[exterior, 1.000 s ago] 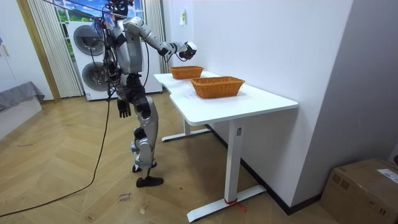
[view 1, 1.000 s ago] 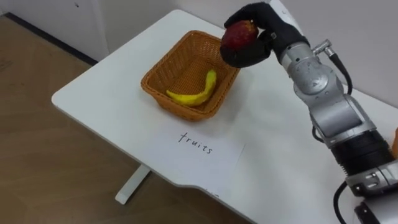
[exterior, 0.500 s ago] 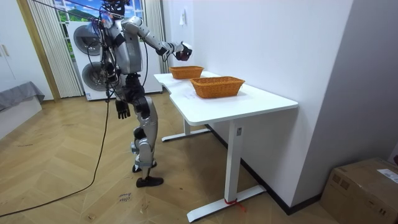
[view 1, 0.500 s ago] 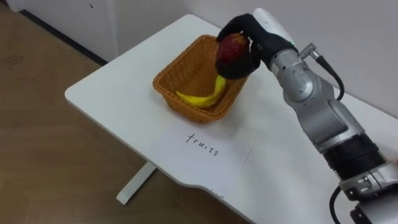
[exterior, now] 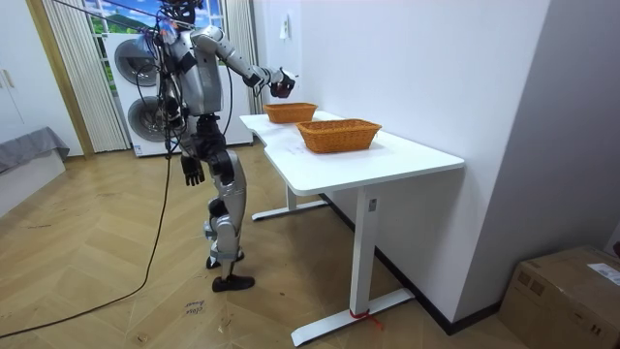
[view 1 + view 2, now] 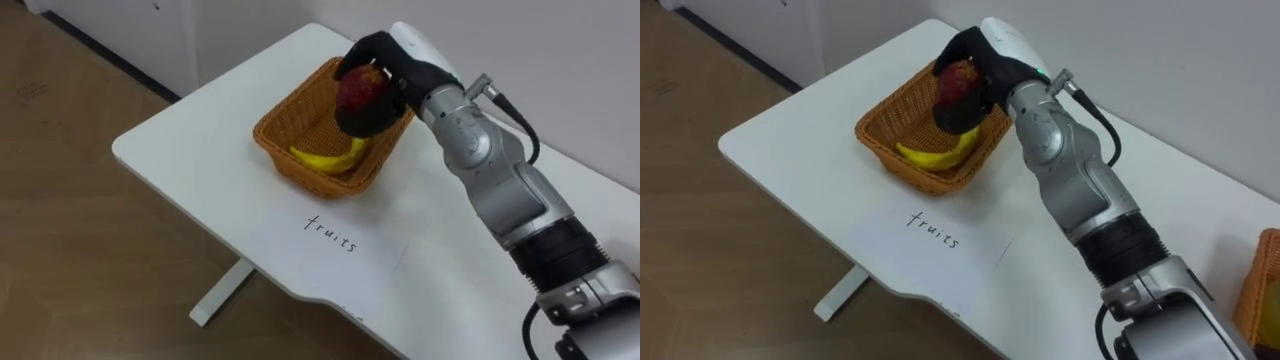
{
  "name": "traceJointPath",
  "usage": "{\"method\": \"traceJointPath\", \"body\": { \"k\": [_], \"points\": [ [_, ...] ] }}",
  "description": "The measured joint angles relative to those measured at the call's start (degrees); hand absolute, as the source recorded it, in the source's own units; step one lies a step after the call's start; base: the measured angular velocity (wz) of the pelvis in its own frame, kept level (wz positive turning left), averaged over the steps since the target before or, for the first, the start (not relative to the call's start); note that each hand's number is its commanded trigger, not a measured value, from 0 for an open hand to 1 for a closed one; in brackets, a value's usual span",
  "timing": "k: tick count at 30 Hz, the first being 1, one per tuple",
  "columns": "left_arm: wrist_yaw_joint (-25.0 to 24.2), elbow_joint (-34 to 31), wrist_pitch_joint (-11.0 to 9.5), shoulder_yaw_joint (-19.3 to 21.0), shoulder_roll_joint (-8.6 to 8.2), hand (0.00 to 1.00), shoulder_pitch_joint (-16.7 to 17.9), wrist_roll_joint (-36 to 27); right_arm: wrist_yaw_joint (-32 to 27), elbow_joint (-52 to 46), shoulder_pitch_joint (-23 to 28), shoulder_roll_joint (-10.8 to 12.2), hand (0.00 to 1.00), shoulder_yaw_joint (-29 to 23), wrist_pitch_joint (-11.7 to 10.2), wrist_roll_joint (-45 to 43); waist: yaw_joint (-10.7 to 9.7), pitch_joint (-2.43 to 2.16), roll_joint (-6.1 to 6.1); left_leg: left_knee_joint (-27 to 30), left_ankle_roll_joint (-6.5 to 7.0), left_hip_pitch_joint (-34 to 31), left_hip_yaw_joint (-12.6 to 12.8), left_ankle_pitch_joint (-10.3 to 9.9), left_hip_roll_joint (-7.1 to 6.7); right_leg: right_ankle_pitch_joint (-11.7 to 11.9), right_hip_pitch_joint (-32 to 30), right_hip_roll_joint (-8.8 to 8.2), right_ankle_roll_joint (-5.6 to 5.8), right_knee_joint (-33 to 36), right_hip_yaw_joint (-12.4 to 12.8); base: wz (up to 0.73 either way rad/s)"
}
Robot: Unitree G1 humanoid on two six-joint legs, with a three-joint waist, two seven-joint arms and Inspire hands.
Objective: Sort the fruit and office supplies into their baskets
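A red apple [image 6: 362, 90] hangs over the wicker fruit basket [image 6: 285, 130], with my right hand [image 6: 385, 70] shut on it from above and behind. A yellow banana [image 6: 325, 158] lies inside that basket, near its front wall. A sheet of paper with "fruits" written on it [image 6: 332, 232] lies on the white table [image 6: 190, 150] just in front of the basket. In the room view I stand at the table's end by the far basket [image 5: 290, 111], right arm stretched out over it, and my left hand [image 5: 193, 171] hangs at my side.
A second wicker basket [image 5: 338, 134] stands further along the table; its edge [image 6: 1260, 285] shows at the right. The table's near corner and left edge drop to wood floor. A washing machine [image 5: 145, 92] stands behind me.
My right hand has carried the apple leftward and lower, from beside the basket's far right corner to above its inside. The head camera has shifted a little.
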Motion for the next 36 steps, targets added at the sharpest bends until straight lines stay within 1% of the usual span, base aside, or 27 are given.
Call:
{"method": "traceJointPath", "body": {
  "k": [3,5,6,8,16,23,32,36],
  "points": [
    [-0.29,0.0,-0.03,0.0,0.0,0.0,0.03,0.0,0.18,0.0,0.0,0.0,1.0,0.0,0.0,0.0,0.0,0.07,0.09,0.0,-0.01,-0.03,-0.02,-0.02,0.01,0.0,-0.02,0.0,0.0,-0.01,0.01,0.0],
    [-0.35,0.0,-0.03,0.0,0.0,0.0,0.04,0.0,0.21,0.0,0.0,0.0,0.79,0.0,0.0,0.0,0.01,0.07,0.09,0.0,-0.01,-0.06,-0.02,-0.03,0.01,0.0,-0.04,0.01,0.0,-0.01,0.01,0.0],
    [-0.35,0.0,-0.03,0.0,0.0,0.0,-0.1,0.01,0.21,0.0,0.0,0.0,0.51,0.01,0.0,-0.12,0.05,0.07,0.09,-0.01,-0.01,-0.1,-0.02,-0.03,0.02,0.0,-0.1,0.02,0.0,-0.01,-0.04,0.0],
    [-0.36,0.0,-0.03,0.0,0.01,0.0,-0.17,0.02,0.26,0.0,0.0,0.0,0.0,0.05,0.0,-0.14,0.05,0.07,0.08,-0.01,-0.01,-0.21,-0.02,-0.03,0.02,0.0,-0.23,0.02,0.0,-0.01,-0.06,0.0],
    [-0.47,0.0,-0.09,0.06,0.01,0.0,-0.24,0.03,0.33,0.09,0.0,-0.01,0.0,-0.02,0.0,-0.36,0.08,0.21,-0.26,-0.06,0.0,-0.2,-0.02,-0.02,0.04,0.0,-0.28,0.03,0.0,-0.04,-0.13,0.0],
    [-1.33,-0.01,-0.06,0.04,0.01,0.0,-0.32,1.92,0.36,0.08,0.0,0.02,0.0,0.02,0.01,-0.37,0.28,0.18,-0.37,-0.06,0.0,-0.12,0.04,-0.03,0.05,0.0,-0.3,0.02,0.0,-0.03,-0.15,0.0],
    [-1.6,-0.01,-0.07,0.11,0.01,0.0,-0.13,1.94,0.32,0.08,0.0,0.01,0.0,-0.08,-0.01,-2.42,0.19,0.14,-0.49,-0.02,0.0,0.08,0.03,-0.02,0.03,0.0,-0.12,0.03,0.0,-0.03,-0.02,0.0],
    [-1.6,-0.02,-0.7,0.14,0.01,0.0,-0.18,1.95,0.25,0.08,0.0,0.01,0.0,-0.15,-0.24,-2.41,0.01,0.21,-0.39,0.04,0.0,0.27,-0.06,-0.03,0.02,0.0,0.29,-0.01,0.0,-0.04,-0.01,0.0]
  ]
}}
